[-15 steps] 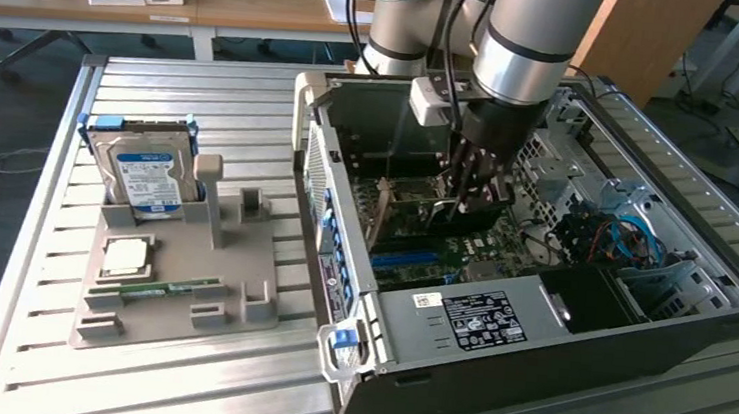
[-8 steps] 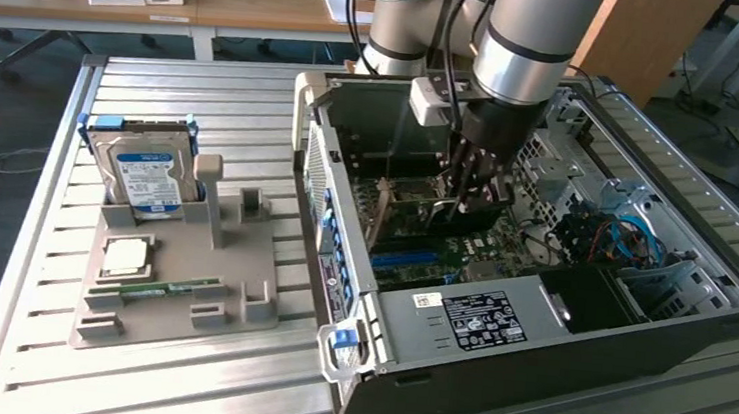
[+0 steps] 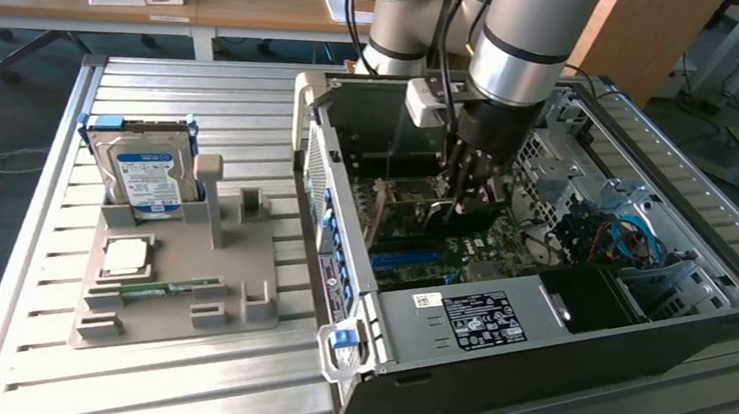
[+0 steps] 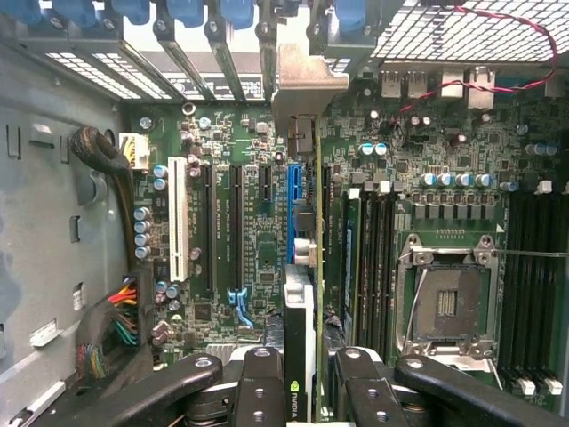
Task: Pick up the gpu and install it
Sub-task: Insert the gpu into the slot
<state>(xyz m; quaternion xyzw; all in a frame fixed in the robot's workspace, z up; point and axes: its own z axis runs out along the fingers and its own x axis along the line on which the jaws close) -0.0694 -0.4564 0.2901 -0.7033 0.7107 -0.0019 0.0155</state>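
**GPU hanging over the motherboard, install step under way**

Closest in, the claw [image 4: 300, 378] is standing partly closed, its dark fingers [image 4: 260, 391] clamping the gpu [image 4: 300, 311] from both sides. The card is standing on edge, reaching down inside the open computer case [image 3: 680, 325] on the surface [image 3: 194, 382]. Its long axis is running away from the claw along the motherboard [image 4: 258, 240], and its silver bracket end [image 4: 302, 84] is pointing at the rear slot openings [image 4: 178, 44]. It is hovering over or just beside the blue slot [image 4: 292, 209]; I cannot tell whether its contacts are in. To my eye this is the seating stage, which is calling for squaring the bottom edge to the slot and pressing straight down.
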